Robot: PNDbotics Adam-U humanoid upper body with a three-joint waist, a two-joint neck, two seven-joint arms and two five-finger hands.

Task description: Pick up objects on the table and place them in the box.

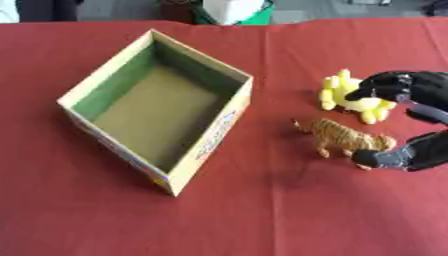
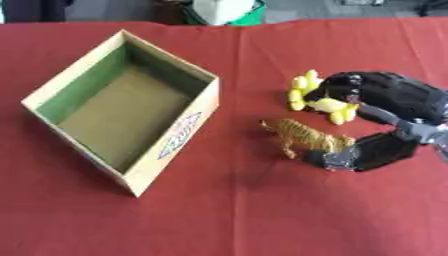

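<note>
At the right edge of the frame the robot's right hand [image 2: 385, 120] reaches in over the red tablecloth [image 1: 289, 210], curved like an open clamp: its fingers [image 2: 350, 87] arch over a yellow toy [image 1: 350, 97] at centre right, while its thumb [image 2: 346, 157] sits against the head end of a striped toy tiger [image 1: 341, 137] standing just below the yellow one. The hand is spread around both toys rather than clenched, and it appears to have nothing pinched yet, though the blur makes the contact at the thumb hard to judge. The left hand shows in neither view.

The cardboard box [image 1: 206, 150] lies at left of centre, open side up, its inside bare, well apart from the two toys.

The step in hand looks like the first grasp, with nothing yet in the box. The next move calls for settling on one toy, likely the tiger nearest the thumb, closing on its body without nudging the yellow toy, then lifting and carrying it leftward over the box's near wall before release.
</note>
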